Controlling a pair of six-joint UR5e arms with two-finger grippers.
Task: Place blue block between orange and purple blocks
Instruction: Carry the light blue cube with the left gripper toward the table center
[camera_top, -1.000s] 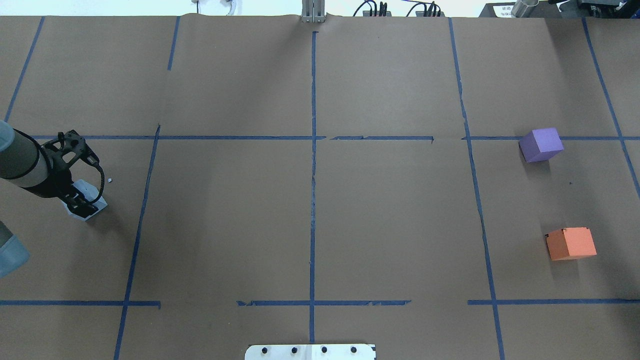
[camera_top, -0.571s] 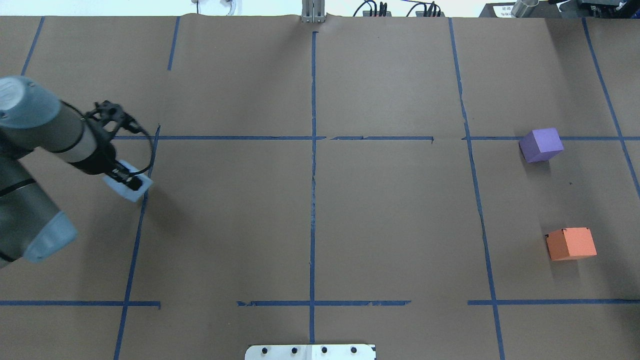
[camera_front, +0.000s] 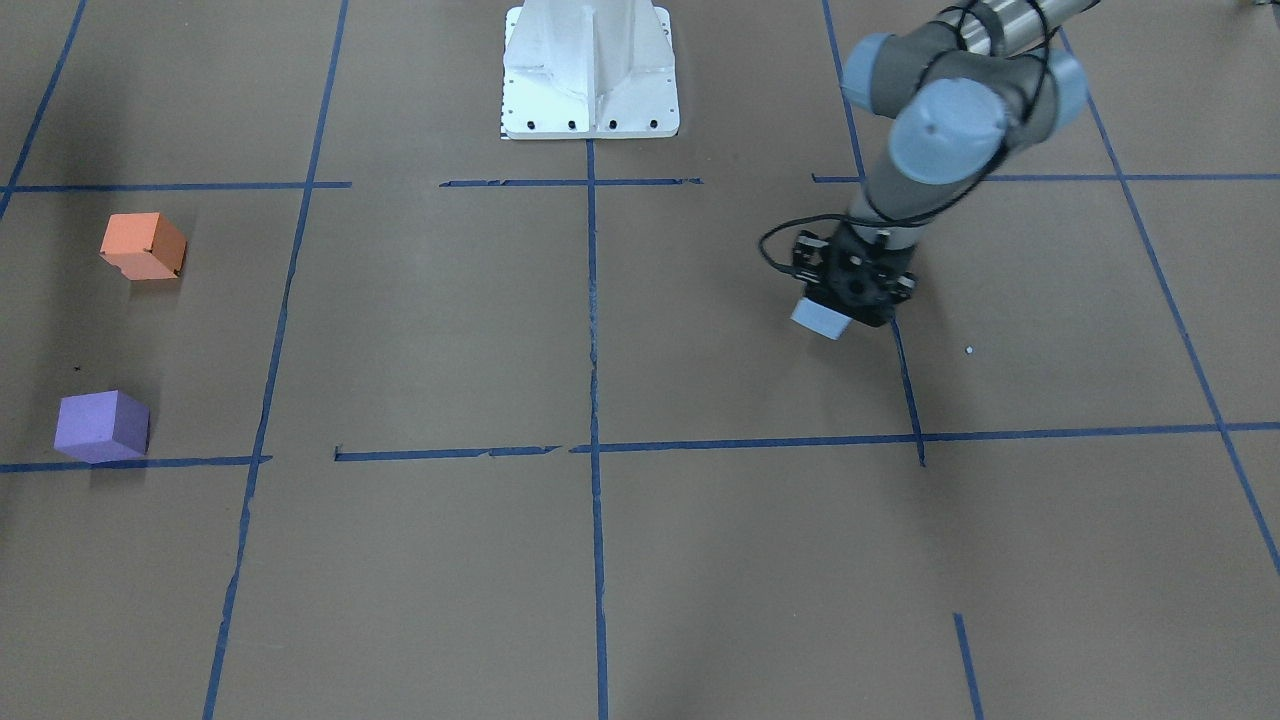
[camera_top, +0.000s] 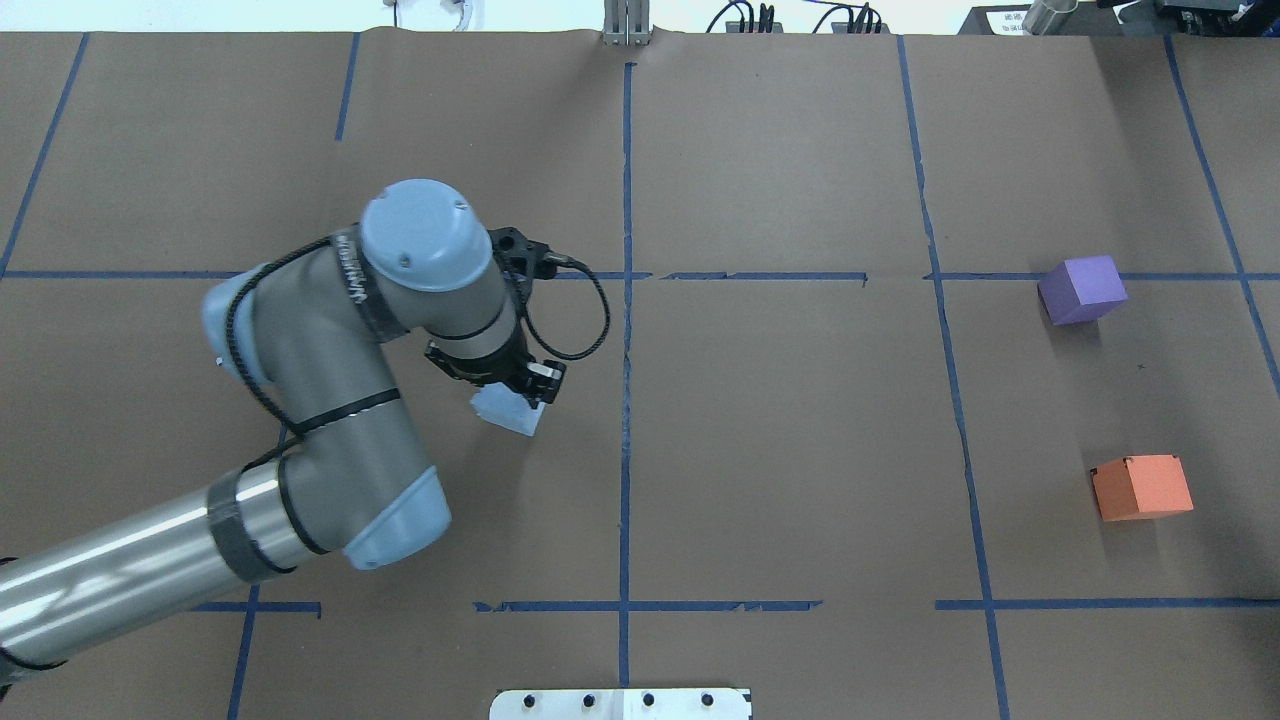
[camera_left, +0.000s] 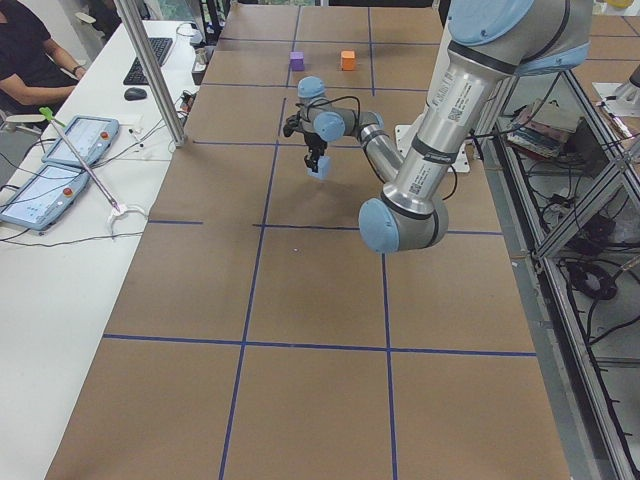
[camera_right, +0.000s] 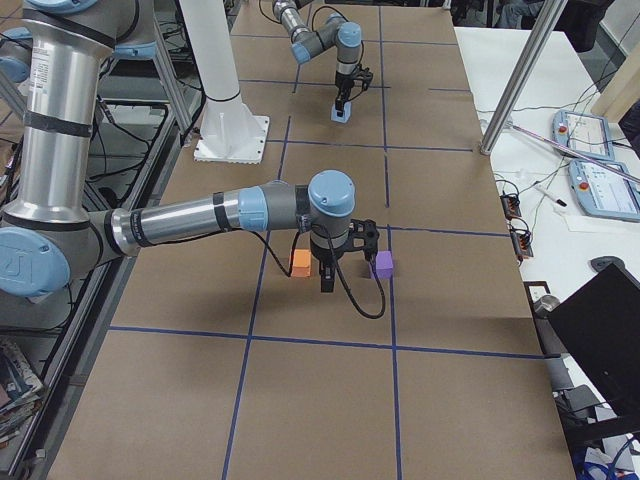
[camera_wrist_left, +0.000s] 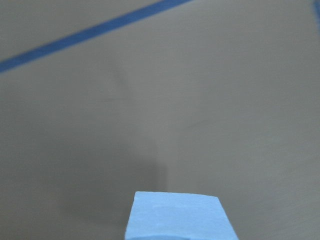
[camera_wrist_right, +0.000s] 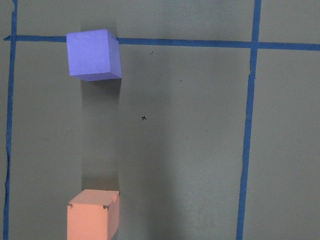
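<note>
My left gripper is shut on the light blue block and holds it above the brown table, left of the centre tape line. It also shows in the front-facing view with the block under it. The block fills the bottom edge of the left wrist view. The purple block and the orange block sit apart at the far right, with bare paper between them. My right gripper hangs above those two blocks; it is empty, but I cannot tell whether it is open or closed.
Blue tape lines divide the brown paper table into squares. The white robot base plate sits at the robot's edge. A side table with tablets and a metal post stand beyond the far edge.
My left arm has swung right across the table with the blue block in its grip, from the far left edge to near the centre line. The purple and orange blocks have not moved.
</note>
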